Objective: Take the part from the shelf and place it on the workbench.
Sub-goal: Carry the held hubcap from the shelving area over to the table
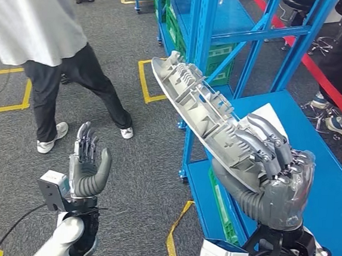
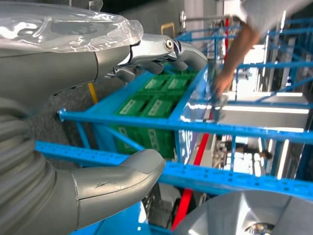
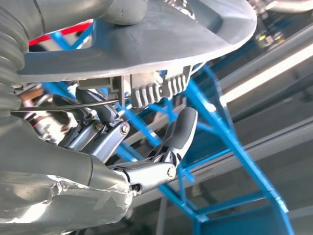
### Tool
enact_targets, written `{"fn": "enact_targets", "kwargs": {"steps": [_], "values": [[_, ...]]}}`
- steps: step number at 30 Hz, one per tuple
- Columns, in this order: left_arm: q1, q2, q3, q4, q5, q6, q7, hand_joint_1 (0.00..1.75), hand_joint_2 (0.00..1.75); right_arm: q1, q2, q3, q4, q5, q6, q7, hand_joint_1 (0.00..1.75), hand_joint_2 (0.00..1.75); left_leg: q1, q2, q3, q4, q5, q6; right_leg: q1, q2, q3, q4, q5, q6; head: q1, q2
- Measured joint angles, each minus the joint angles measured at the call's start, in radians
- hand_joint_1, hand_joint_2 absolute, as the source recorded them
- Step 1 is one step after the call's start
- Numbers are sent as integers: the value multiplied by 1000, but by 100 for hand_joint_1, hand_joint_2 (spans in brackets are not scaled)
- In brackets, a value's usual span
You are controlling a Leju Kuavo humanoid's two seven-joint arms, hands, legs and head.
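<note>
Right hand grips long grey part at near end, fingers curled over ribbed top, thumb beneath. Part held in air, slanting up-left beside blue shelf. Left hand raised over grey floor, fingers spread, holding nothing. Person stands by shelf, arm reaching toward it.
</note>
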Motion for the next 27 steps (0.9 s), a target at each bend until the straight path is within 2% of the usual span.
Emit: {"fn": "enact_targets", "kwargs": {"steps": [1, 2, 3, 4, 5, 6, 7, 8, 10, 11, 12, 14, 15, 16, 17, 18, 19, 20, 21, 22, 23, 25, 26, 27], "values": [[1, 0, 0, 0, 0, -1, 0, 0, 175, 0, 0, 0, 0, 0, 0, 1, 175, 175, 4, 7, -24, 38, -5, -3, 1, -15, 1, 0, -2, -1, -3, 0], [1, 1, 0, 0, 1, -3, 0, 0, 175, 0, 0, 0, 0, 0, 0, 3, 175, 175, 8, 11, -29, 38, 7, -5, 1, -30, 2, 0, -5, 0, -7, 0], [1, 1, 0, 0, 1, -5, 0, 0, 175, 0, 0, 0, 0, 0, 0, 4, 175, 175, 11, 17, -12, -1, 35, -6, 2, -43, 5, 0, -7, 2, -11, 0], [0, 1, 0, 0, 2, -7, 0, 0, 175, 0, 0, 0, 0, 0, 0, 6, 175, 175, 12, 31, 25, -72, 72, -6, 2, -55, 9, 0, -11, 5, -14, 0], [-3, 1, 0, 0, 2, -10, 0, 0, 175, 1, 0, 0, 0, 0, -1, 7, 175, 175, 8, 55, 64, -146, 99, -4, 4, -66, 12, 1, -16, 10, -19, 0], [-6, 1, 0, 0, 2, -12, 0, 0, 175, 0, 0, 0, 0, 0, -1, 8, 175, 175, 5, 73, 94, -203, 117, 1, 7, -76, 16, 1, -21, 15, -22, 0], [-8, 1, 0, 0, 2, -14, 0, 0, 175, 1, 0, -1, 0, 0, -2, 10, 175, 175, 0, 85, 111, -235, 123, 6, 10, -85, 19, 1, -25, 21, -21, 0], [-9, 0, 0, 0, 3, -17, 0, 0, 175, 1, 0, -1, -1, 1, -3, 11, 175, 175, -5, 85, 115, -245, 120, 12, 12, -94, 23, -1, -28, 26, -18, 0], [-9, 0, 0, 0, 3, -25, 0, 0, 175, 1, 0, -2, -1, 2, -3, 14, 175, 175, -6, 59, 117, -248, 120, 24, 8, -108, 28, -2, -37, 37, -10, 0], [-10, 0, 0, 0, 3, -29, 0, 0, 175, 1, -1, -2, -1, 3, -4, 16, 175, 175, -5, 47, 121, -252, 119, 31, 5, -96, 26, 11, -50, 41, -6, 0], [-12, -1, 0, 1, 4, -31, -1, 0, 175, 2, -1, -2, -2, 3, -4, 17, 175, 175, -2, 35, 125, -255, 119, 37, 2, -73, 13, 45, -72, 44, -2, 0], [-16, -3, -1, 2, 4, -34, -2, 0, 175, 5, -2, -3, -3, 5, -7, 19, 175, 175, -2, 14, 132, -257, 117, 47, 2, -13, -48, 176, -135, 43, 12, 0], [-18, -4, -2, 3, 4, -36, -2, 0, 175, 8, -2, -3, -3, 6, -8, 19, 175, 175, -3, 1, 133, -257, 116, 50, 3, 3, -88, 250, -161, 43, 19, 0], [-18, -5, -3, 5, 4, -37, -3, 0, 175, 11, -2, -3, -3, 6, -9, 19, 175, 175, -4, -13, 134, -257, 115, 51, 4, 10, -120, 301, -170, 43, 23, 0], [-18, -6, -4, 6, 4, -38, -3, 0, 175, 15, -2, -3, -3, 6, -10, 19, 175, 175, -5, -28, 136, -256, 114, 52, 4, 14, -135, 315, -160, 42, 26, 0], [-18, -6, -5, 7, 4, -39, -3, 0, 175, 19, -2, -3, -3, 6, -10, 20, 175, 175, -5, -45, 138, -254, 112, 52, 4, 17, -131, 288, -129, 40, 28, 0], [-18, -7, -5, 8, 4, -39, -3, 0, 175, 21, -2, -3, -3, 6, -10, 20, 175, 175, -5, -61, 141, -252, 110, 51, 3, 26, -110, 225, -83, 37, 31, 0], [-18, -7, -5, 8, 4, -39, -3, 0, 175, 22, -2, -3, -3, 7, -10, 20, 175, 175, -5, -76, 142, -250, 108, 48, 1, 52, -83, 155, -43, 34, 35, 0], [-19, -8, -6, 8, 4, -39, -4, 0, 175, 23, -3, -3, -3, 7, -11, 20, 175, 175, -6, -90, 140, -245, 106, 45, -3, 78, -57, 92, -15, 32, 37, 0], [-20, -9, -6, 9, 4, -37, -5, 0, 175, 25, -3, -3, -4, 7, -12, 20, 175, 175, -4, -102, 135, -242, 106, 39, -4, 100, -40, 51, -2, 30, 38, 0], [-20, -9, -7, 9, 4, -36, -5, 0, 175, 26, -3, -3, -5, 7, -12, 20, 175, 175, -1, -114, 129, -241, 108, 33, -4, 113, -32, 34, -3, 29, 37, 0], [-17, -9, -8, 9, 4, -33, -7, 0, 175, 26, -3, -3, -6, 8, -13, 19, 175, 175, 4, -132, 119, -241, 114, 21, -3, 93, -25, 22, -2, 24, 34, 0], [-16, -9, -8, 9, 4, -32, -8, 0, 175, 26, -3, -2, -7, 9, -13, 19, 175, 175, 1, -117, 115, -233, 109, 15, -3, 80, -18, 15, 0, 20, 29, 0], [-16, -9, -8, 9, 4, -31, -9, 0, 175, 26, -4, -3, -7, 10, -13, 19, 175, 175, -1, -87, 103, -207, 94, 9, -4, 64, -12, 8, 3, 14, 23, 0]]}}
